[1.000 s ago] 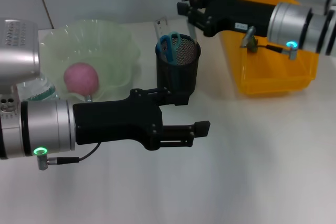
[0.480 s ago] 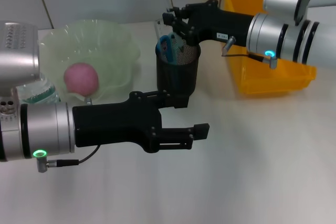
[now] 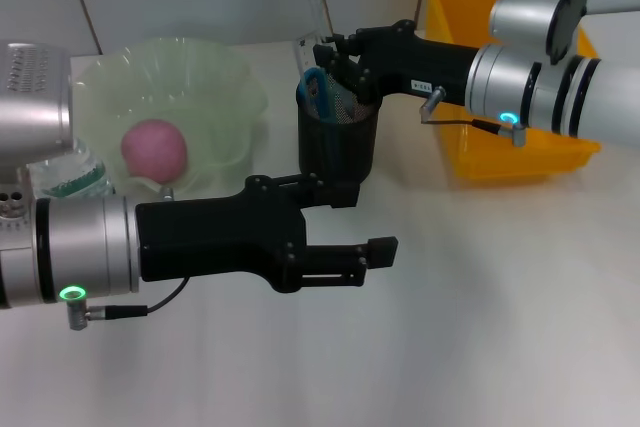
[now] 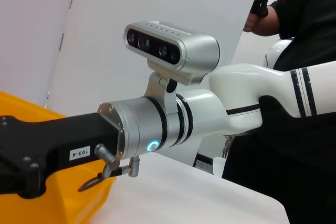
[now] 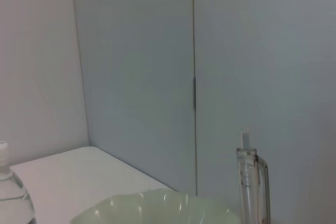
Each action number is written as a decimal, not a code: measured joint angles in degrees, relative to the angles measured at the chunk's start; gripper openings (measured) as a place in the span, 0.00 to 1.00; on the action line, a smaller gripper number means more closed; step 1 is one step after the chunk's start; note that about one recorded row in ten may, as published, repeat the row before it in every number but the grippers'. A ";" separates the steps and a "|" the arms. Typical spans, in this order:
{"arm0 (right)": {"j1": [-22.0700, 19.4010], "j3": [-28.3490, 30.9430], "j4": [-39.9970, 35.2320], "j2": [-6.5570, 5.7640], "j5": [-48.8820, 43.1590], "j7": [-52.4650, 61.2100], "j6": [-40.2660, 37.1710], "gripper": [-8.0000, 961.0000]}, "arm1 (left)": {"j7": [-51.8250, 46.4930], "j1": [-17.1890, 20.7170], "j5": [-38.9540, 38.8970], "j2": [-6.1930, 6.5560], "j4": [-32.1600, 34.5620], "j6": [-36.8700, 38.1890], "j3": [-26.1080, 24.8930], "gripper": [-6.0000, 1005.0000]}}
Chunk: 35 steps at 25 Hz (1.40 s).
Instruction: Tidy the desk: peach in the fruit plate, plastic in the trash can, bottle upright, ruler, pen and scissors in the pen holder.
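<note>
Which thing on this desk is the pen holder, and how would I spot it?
Start at the big yellow bin at the desk's right, then look just left of it toward the pale green fruit plate. Between them stands the pen holder, a dark mesh cup with blue-handled scissors inside. The right gripper hovers over its rim, holding a clear pen.

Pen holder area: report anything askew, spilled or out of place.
Nothing stands out. The pen holder stands upright with scissors inside; the right claw holds a pen upright above it. The peach sits in the fruit plate.
</note>
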 joint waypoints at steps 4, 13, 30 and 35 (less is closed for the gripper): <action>0.05 -0.90 0.13 -0.01 -0.04 0.01 0.00 0.18 | -0.03 0.00 0.00 0.05 0.04 0.11 -0.10 0.80; -1.72 -1.88 -1.68 -0.06 0.03 1.49 -2.99 0.48 | -0.14 0.03 0.01 0.06 -0.05 0.68 -0.32 0.80; -29.19 6.87 -36.78 -7.92 -2.69 32.84 -43.24 0.58 | -3.26 -1.21 1.52 0.55 0.23 4.61 -7.11 0.80; -27.83 13.73 -29.59 -14.15 -13.08 33.85 -49.86 0.57 | -6.76 -2.86 7.59 0.59 0.24 10.81 -13.86 0.80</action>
